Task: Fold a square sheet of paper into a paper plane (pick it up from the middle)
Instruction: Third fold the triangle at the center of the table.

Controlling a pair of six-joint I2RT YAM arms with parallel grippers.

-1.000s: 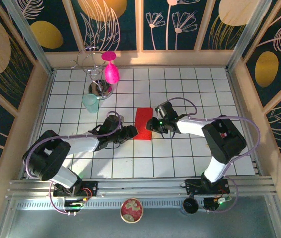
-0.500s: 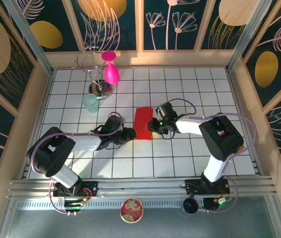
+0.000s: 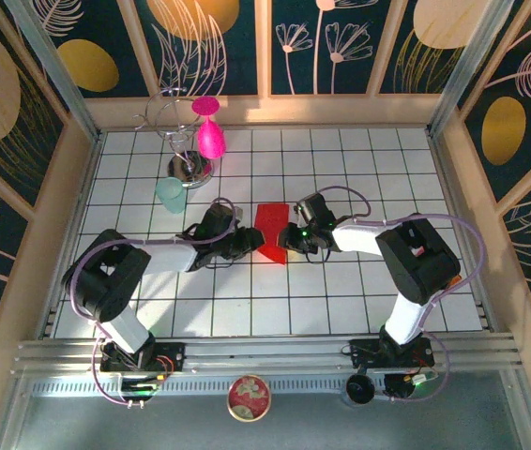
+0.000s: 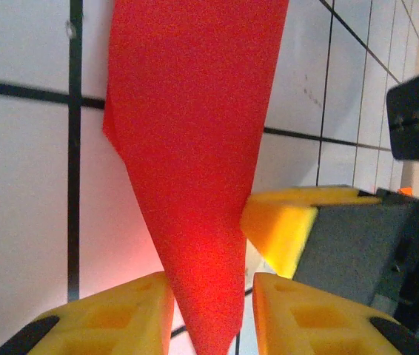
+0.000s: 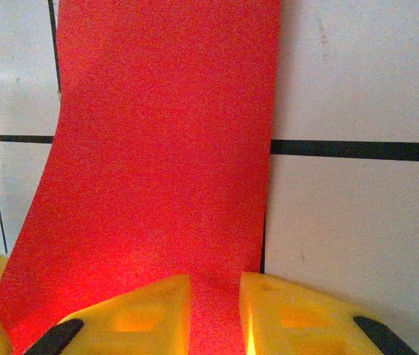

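The red square sheet of paper (image 3: 270, 232) lies folded into a narrow strip on the tiled table, its near left corner curled upward. In the left wrist view that raised corner (image 4: 195, 148) tapers to a point between my left gripper (image 4: 213, 310) fingers, touching one pad, with a slit of table showing beside the other. My left gripper (image 3: 253, 246) is at the strip's near left edge. My right gripper (image 3: 287, 240) sits on the near right edge. Its fingers (image 5: 150, 314) stand slightly apart with flat paper (image 5: 165, 148) running between them. One of the right gripper's yellow fingertips (image 4: 280, 229) shows close beside the paper.
A magenta goblet (image 3: 210, 131) and a chrome wire stand (image 3: 189, 167) are at the back left, with a pale teal cup (image 3: 171, 195) in front of them. Wooden walls ring the table. A round tin (image 3: 249, 397) lies beyond the front rail.
My left gripper has slid right to the paper's edge and narrowed its jaws around the lifted corner. The paper's left side has risen. The right gripper has hardly moved.
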